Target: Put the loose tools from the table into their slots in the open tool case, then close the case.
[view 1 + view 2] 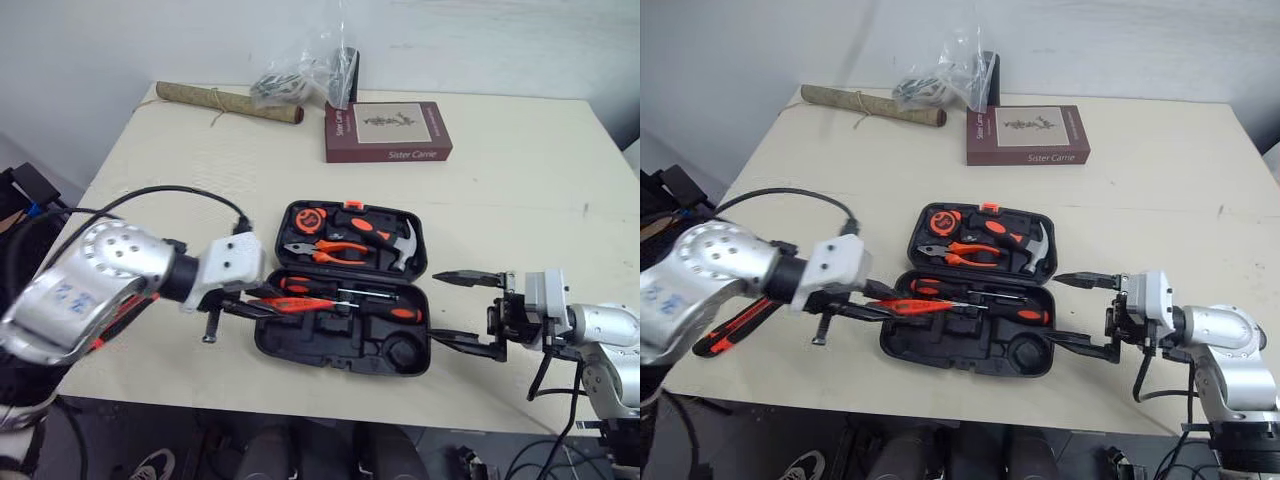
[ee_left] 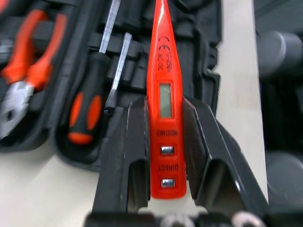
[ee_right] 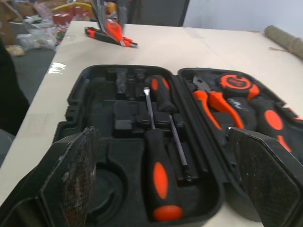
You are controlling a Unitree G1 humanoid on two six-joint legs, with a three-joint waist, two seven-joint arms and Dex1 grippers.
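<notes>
Orange tester pen (image 1: 300, 304) clamped in left tool (image 2: 165, 106), right tool (image 1: 435, 306) agape.

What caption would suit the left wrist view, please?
Left pincer grips orange tester pen over the open tool case.

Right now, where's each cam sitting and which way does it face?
Left eye view: on the head, facing forward-down at the table and open tool case; both arms show, with left gripper and right gripper.
Right eye view: same head, same scene.
Left wrist view: on the left wrist, along its fingers clamping the red tester pen over the case.
Right wrist view: on the right wrist, across the case between its open fingers.
Shared: both wrist views show the pliers.
</notes>
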